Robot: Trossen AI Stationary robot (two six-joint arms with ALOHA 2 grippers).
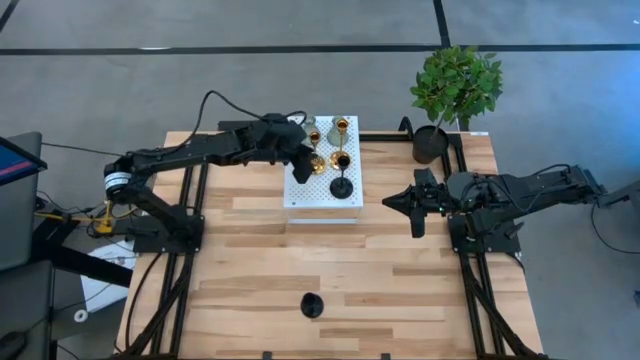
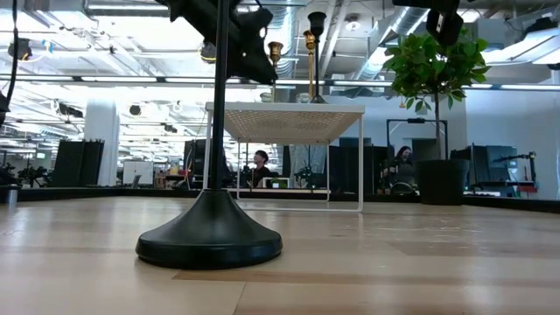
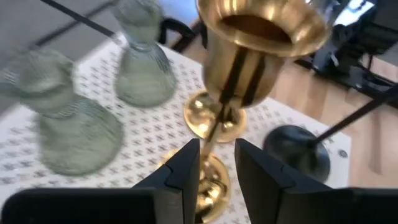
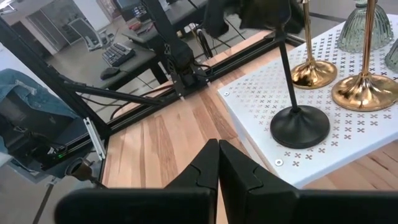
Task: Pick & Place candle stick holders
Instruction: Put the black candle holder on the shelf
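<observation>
From above, the white perforated metal stand (image 1: 322,178) sits at the far middle of the light wooden table (image 1: 250,280), and most of the candle stick holders are up on it: two shiny gold ones (image 1: 341,127), a tall black one (image 1: 341,184) and greenish glass ones. The left gripper (image 1: 305,160) is over the stand's left side. One black round-based holder (image 1: 313,305) stands alone near the front edge. The right gripper (image 1: 395,201) hangs over the table just right of the stand, next to the black pot with a leafy green plant (image 1: 455,85).

Low view: the lone black holder's base (image 2: 209,236) fills the foreground, stand (image 2: 289,118) behind it.

Left wrist: fingers (image 3: 185,171) are partly apart with the gold stem (image 3: 211,134) between them, pads not pressing on it. Two ribbed glass holders (image 3: 78,134) sit beside it.

Right wrist: fingers (image 4: 205,168) are pressed together, nothing in them, with the black holder's base (image 4: 300,126) on the stand ahead.
</observation>
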